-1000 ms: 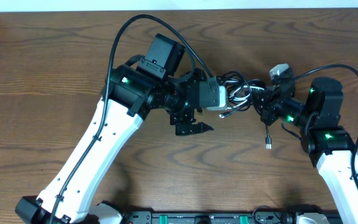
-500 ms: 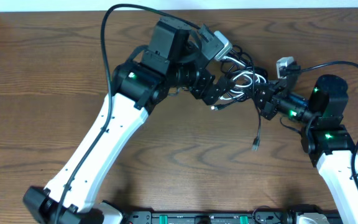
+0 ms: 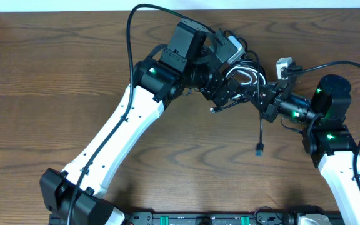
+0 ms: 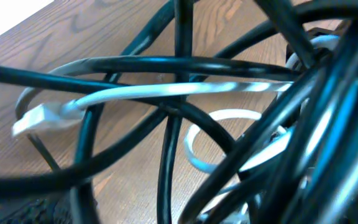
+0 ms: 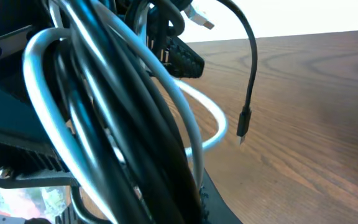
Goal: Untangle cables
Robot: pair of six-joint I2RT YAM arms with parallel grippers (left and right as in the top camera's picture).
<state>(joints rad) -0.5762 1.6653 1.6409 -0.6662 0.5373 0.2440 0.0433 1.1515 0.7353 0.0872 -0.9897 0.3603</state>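
Note:
A tangled bundle of black and white cables [image 3: 245, 77] is held up between my two grippers at the back middle of the table. My right gripper [image 3: 269, 100] is shut on the bundle's right side; in the right wrist view the thick strands [image 5: 123, 124] run straight through its jaws [image 5: 160, 199]. My left gripper [image 3: 225, 94] is pushed into the bundle's left side, its fingers apart with strands between them [image 4: 185, 211]. A white cable with a white plug [image 4: 36, 119] crosses the left wrist view. A loose black end with a plug [image 3: 259, 148] hangs down, also seen in the right wrist view [image 5: 243, 121].
A small white camera housing sits on my right gripper, beside the right arm's own cable. The brown wooden table [image 3: 55, 94] stretches left and to the front. The far edge of the table lies just behind the bundle.
My left gripper swung up from the table and into the left side of the bundle. The bundle rose and shifted a little, and the hanging black plug swung left, then settled.

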